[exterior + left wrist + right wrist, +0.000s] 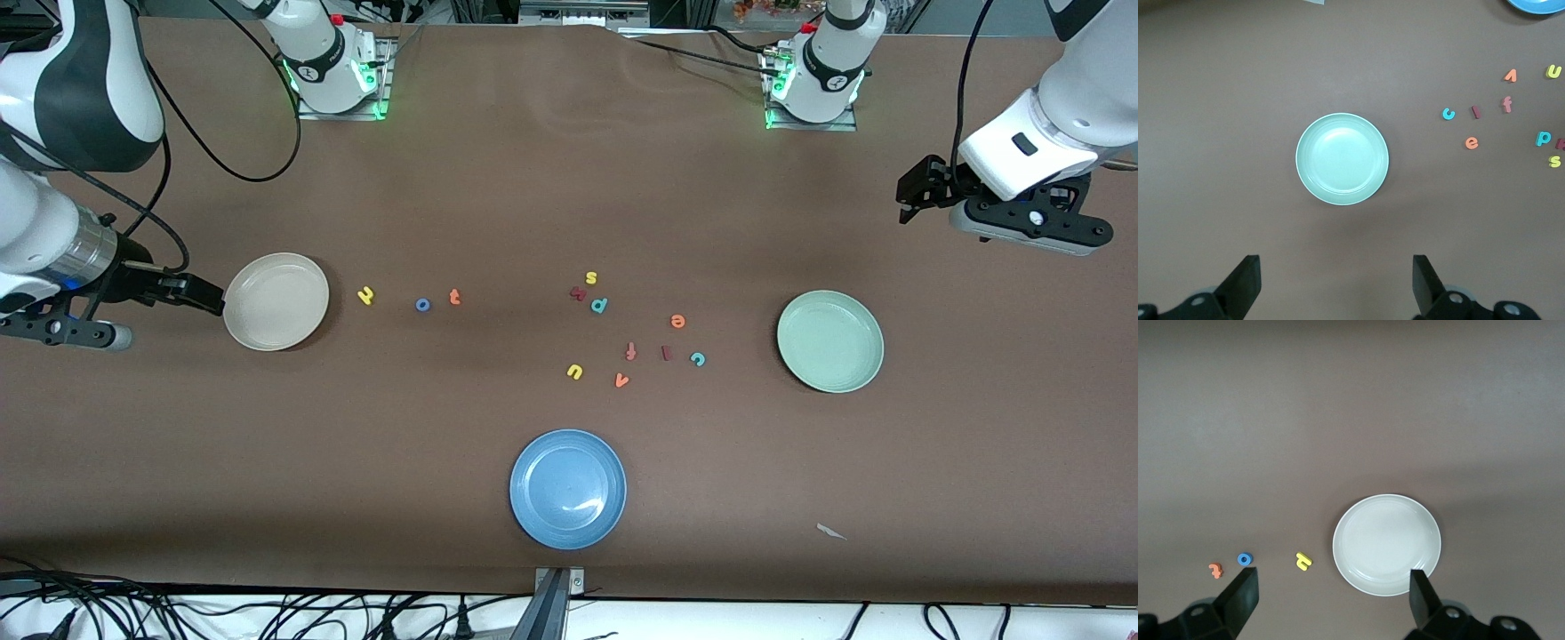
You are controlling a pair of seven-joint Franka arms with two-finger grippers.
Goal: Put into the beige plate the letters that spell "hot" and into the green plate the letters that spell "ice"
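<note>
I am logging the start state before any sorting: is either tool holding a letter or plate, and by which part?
Nothing is held. The left tool hangs open above the table near the green plate; the right tool hangs open by the beige plate.

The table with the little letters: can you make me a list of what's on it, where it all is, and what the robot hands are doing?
beige plate: empty, at the right arm's end of the table
green plate: empty, at the left arm's end
blue plate: empty, nearest the front camera
yellow h, blue o, orange t: in a row on the table beside the beige plate
red i, teal c, orange e: on the table, close to the green plate
left gripper: open, holding nothing
right gripper: open, holding nothing, by the beige plate's rim
</note>
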